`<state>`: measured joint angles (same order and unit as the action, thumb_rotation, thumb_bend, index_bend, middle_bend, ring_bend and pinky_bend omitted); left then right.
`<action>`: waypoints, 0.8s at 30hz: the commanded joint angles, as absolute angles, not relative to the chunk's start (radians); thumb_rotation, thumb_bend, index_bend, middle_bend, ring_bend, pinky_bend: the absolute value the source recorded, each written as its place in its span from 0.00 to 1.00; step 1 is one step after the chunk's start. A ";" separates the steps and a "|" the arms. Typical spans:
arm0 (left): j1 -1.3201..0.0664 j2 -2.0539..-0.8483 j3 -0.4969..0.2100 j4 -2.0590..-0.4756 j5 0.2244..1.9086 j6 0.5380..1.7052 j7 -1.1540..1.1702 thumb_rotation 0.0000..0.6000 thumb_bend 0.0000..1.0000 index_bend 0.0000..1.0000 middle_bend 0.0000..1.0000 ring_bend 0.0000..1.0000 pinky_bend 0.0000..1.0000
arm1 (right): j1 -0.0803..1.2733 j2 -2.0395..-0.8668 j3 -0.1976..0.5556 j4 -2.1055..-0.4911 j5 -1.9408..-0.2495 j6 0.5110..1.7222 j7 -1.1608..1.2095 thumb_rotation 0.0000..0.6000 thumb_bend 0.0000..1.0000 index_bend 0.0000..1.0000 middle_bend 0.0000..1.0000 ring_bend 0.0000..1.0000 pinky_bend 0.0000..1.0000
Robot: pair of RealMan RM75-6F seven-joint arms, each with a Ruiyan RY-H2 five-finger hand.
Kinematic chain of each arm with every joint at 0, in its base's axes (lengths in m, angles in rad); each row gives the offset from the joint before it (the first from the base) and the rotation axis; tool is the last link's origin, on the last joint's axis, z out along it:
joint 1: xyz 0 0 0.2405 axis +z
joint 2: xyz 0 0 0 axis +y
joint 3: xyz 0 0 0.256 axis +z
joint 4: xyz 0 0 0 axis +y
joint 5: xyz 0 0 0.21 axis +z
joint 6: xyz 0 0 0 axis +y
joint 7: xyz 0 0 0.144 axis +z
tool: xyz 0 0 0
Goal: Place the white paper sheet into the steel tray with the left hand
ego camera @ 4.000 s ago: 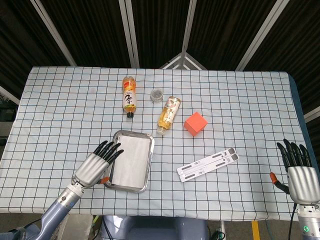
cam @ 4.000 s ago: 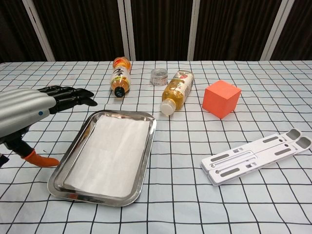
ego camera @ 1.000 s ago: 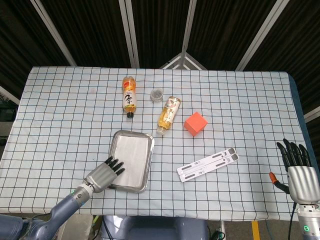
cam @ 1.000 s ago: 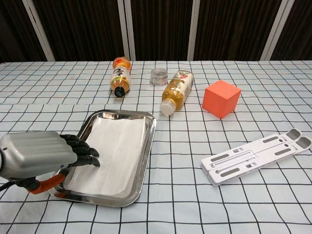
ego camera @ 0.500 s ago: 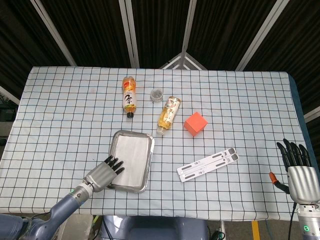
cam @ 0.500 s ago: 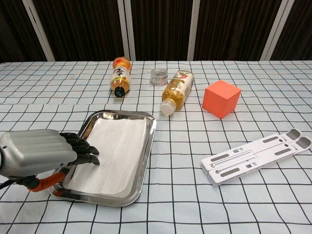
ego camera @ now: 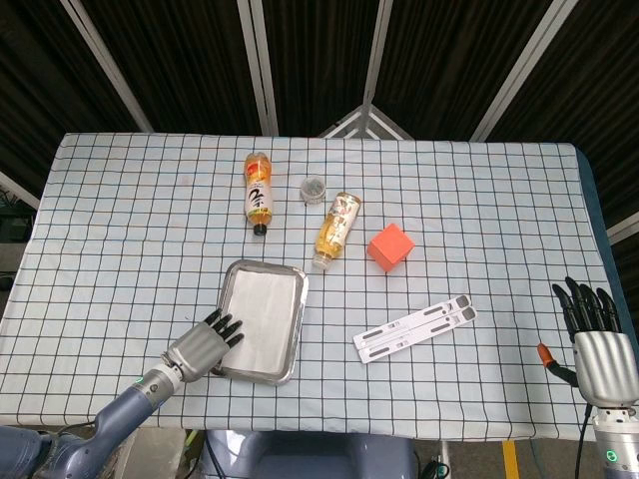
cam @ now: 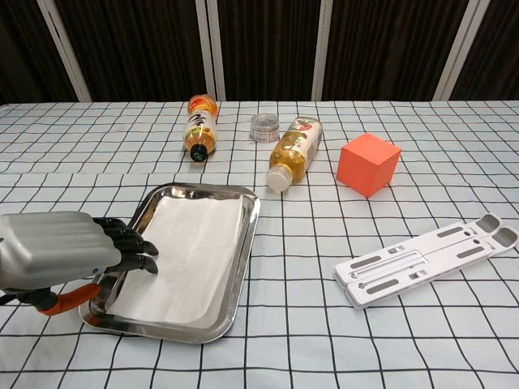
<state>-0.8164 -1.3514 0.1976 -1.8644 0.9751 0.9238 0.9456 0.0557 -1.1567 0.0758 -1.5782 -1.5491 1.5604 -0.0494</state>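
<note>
White paper sheet (cam: 188,251) lying flat inside the rectangular steel tray (cam: 246,253), near the front edge of the checked tabletop (ego camera: 479,230), left of middle. Left hand (cam: 61,251) over the tray's left rim, dark fingers (cam: 130,243) extended and slightly apart, tips above the sheet's left edge, gripping nothing; contact with the paper hard to tell. Right hand (ego camera: 596,344) at the front right corner, fingers spread, holding nothing. Toward the back edge: two amber drink bottles (cam: 199,128) (cam: 295,150) on their sides, a small clear jar (cam: 264,127) between them. Orange cube (cam: 369,164) right of the bottles; white slotted folding stand (cam: 426,259) nearer the front, right of the tray.
</note>
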 commanded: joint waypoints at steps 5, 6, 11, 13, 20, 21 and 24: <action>-0.821 -1.342 0.202 -1.868 0.974 0.927 0.943 1.00 0.71 0.10 0.00 0.00 0.00 | 0.056 -1.156 0.076 -1.579 -1.549 1.561 -0.049 1.00 0.33 0.00 0.00 0.00 0.00; -0.822 -1.341 0.202 -1.869 0.973 0.928 0.941 1.00 0.71 0.10 0.00 0.00 0.00 | 0.055 -1.156 0.076 -1.579 -1.549 1.561 -0.048 1.00 0.33 0.00 0.00 0.00 0.00; -0.821 -1.336 0.202 -1.870 0.983 0.932 0.930 1.00 0.71 0.09 0.00 0.00 0.00 | 0.055 -1.156 0.076 -1.579 -1.549 1.561 -0.050 1.00 0.33 0.00 0.00 0.00 0.00; -0.819 -1.334 0.198 -1.872 0.991 0.938 0.919 1.00 0.69 0.08 0.00 0.00 0.00 | 0.056 -1.156 0.076 -1.578 -1.549 1.561 -0.050 1.00 0.33 0.00 0.00 0.00 0.00; -0.784 -1.259 0.149 -1.954 1.090 1.020 0.795 1.00 0.46 0.00 0.00 0.00 0.00 | 0.054 -1.158 0.078 -1.574 -1.551 1.567 -0.047 1.00 0.33 0.00 0.00 0.00 0.00; -0.773 -1.236 0.142 -1.978 1.114 1.045 0.773 1.00 0.42 0.00 0.00 0.00 0.00 | 0.054 -1.158 0.078 -1.573 -1.551 1.567 -0.046 1.00 0.33 0.00 0.00 0.00 0.00; -0.723 -1.166 0.133 -2.032 1.194 1.132 0.694 1.00 0.29 0.00 0.00 0.00 0.00 | 0.055 -1.159 0.078 -1.571 -1.551 1.567 -0.047 1.00 0.33 0.00 0.00 0.00 0.00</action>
<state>-0.7636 -1.2195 0.1485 -1.9873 1.1353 1.0679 0.7525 0.0547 -1.1589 0.0782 -1.5709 -1.5511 1.5671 -0.0467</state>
